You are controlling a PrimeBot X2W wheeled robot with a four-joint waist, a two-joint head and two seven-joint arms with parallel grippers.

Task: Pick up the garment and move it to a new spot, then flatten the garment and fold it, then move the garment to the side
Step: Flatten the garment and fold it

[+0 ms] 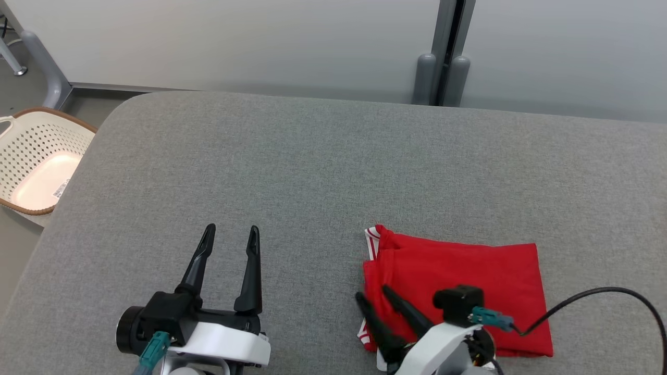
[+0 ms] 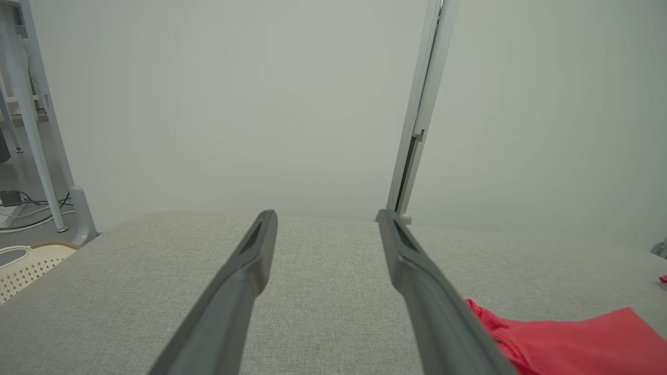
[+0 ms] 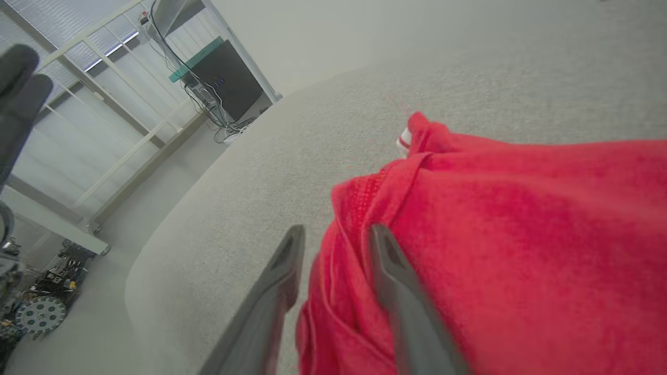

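My right gripper's (image 1: 372,291) two dark fingers stand slightly parted, straddling the left edge of the folded red cloth garment (image 1: 469,265), with a ridge of fabric between them but not pinched. My left gripper (image 1: 232,229) has its fingers spread wide and empty, well left of the garment. The garment lies flat on the grey fabric-covered tabletop (image 1: 333,166), on my near right.

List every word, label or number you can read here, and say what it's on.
Sticker in the basket: printed lines, perhaps a barcode, too small to read.
Garment: white stripes at one edge, no words.
No other text is legible.
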